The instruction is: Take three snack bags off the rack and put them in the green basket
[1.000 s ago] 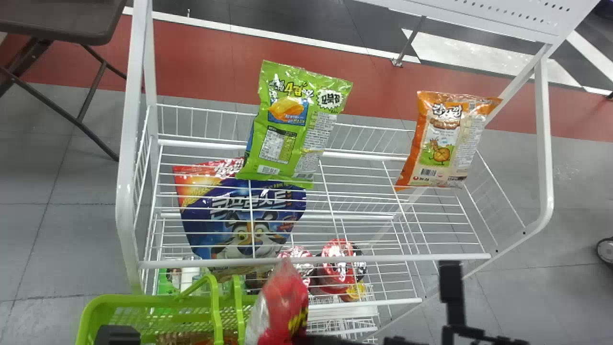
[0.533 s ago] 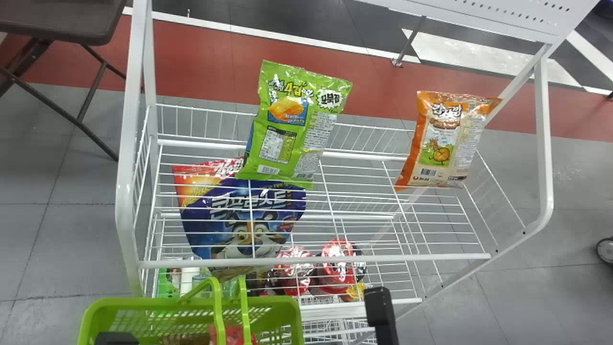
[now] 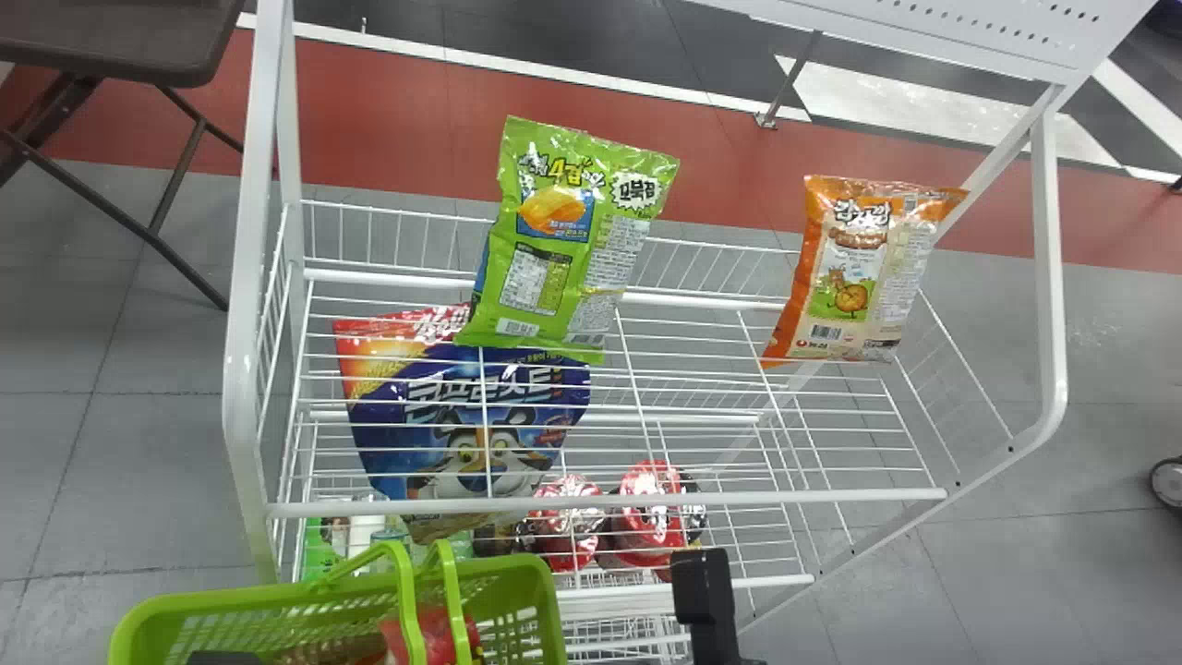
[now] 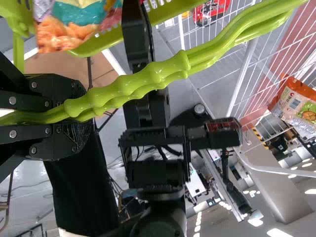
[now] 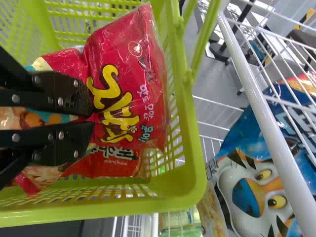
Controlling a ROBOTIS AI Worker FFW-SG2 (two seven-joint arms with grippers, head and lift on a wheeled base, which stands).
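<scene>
Nearest: my left gripper (image 3: pixel 226 658) at the bottom edge, left of centre; its jaws are closed around the handle (image 4: pixel 143 81) of the green basket (image 5: pixel 193 148). My right gripper (image 3: pixel 704 591) is at the basket, jaws nearly together, a fold of the red snack bag (image 5: pixel 123 64) pinched between their tips. That bag lies inside the basket, against more snack packaging; cannot tell how many bags. Just beyond stands the white wire rack (image 3: pixel 600 500). Low in it, round red-topped packs (image 3: pixel 651 517); left of them and higher, a blue pouch (image 3: pixel 480 406) seen through the wires. Upper tier: green snack bag (image 3: pixel 563 249) left of middle, orange snack bag (image 3: pixel 850 268) well apart to the right. Far left, a brown table (image 3: pixel 120 42).
</scene>
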